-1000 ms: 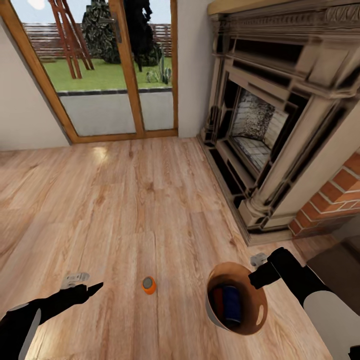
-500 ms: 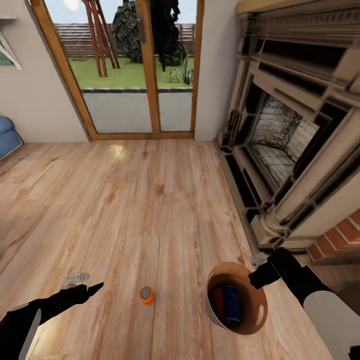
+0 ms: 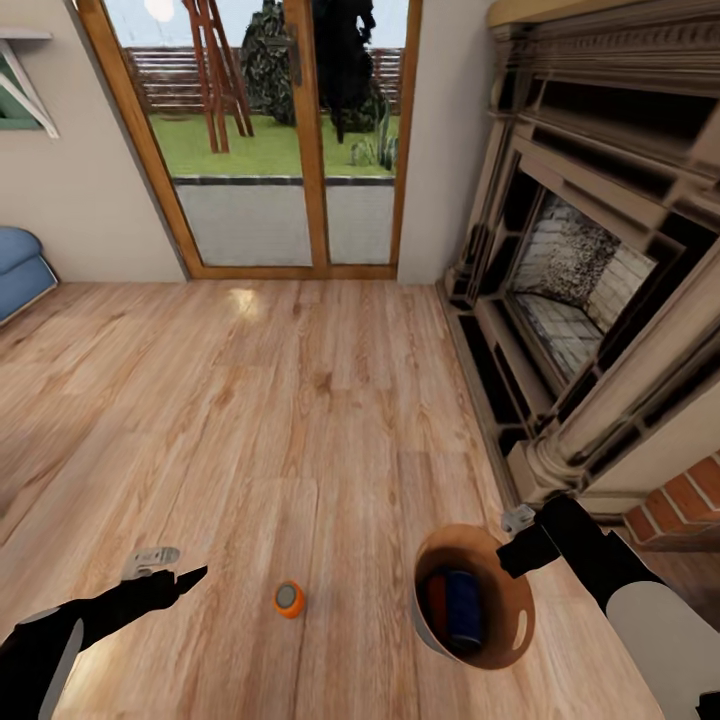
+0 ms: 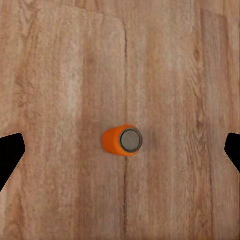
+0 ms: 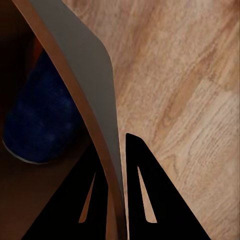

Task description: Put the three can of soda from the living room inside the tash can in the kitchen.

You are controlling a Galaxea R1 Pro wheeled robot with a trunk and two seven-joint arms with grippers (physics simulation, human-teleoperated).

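Note:
One orange can of soda [image 3: 289,599] stands upright on the pale wood-plank floor, grey top up. In the left wrist view this can [image 4: 122,140] sits centred below the wide-apart black fingers [image 4: 10,155]. My left gripper [image 3: 170,567] hovers open to the can's left, apart from it. The trash can [image 3: 500,640], copper inside, hangs tilted from my right gripper [image 3: 515,545], which is shut on its rim. The right wrist view shows the bin's wall [image 5: 95,85] pinched between the two fingers [image 5: 145,195]. Inside the bin lie a blue can [image 3: 463,608] and an orange can [image 3: 437,600].
A big stone-and-brick fireplace [image 3: 580,280] lines the right side, its plinth close to my right arm. Wood-framed glass doors [image 3: 290,150] stand ahead in the far wall. A blue sofa corner [image 3: 20,275] shows at the far left. Open floor lies between.
The whole picture has shifted: the camera swung left, bringing the sofa into view. The floor can has slid slightly lower-left in the picture. Both arms and the bin keep their pose.

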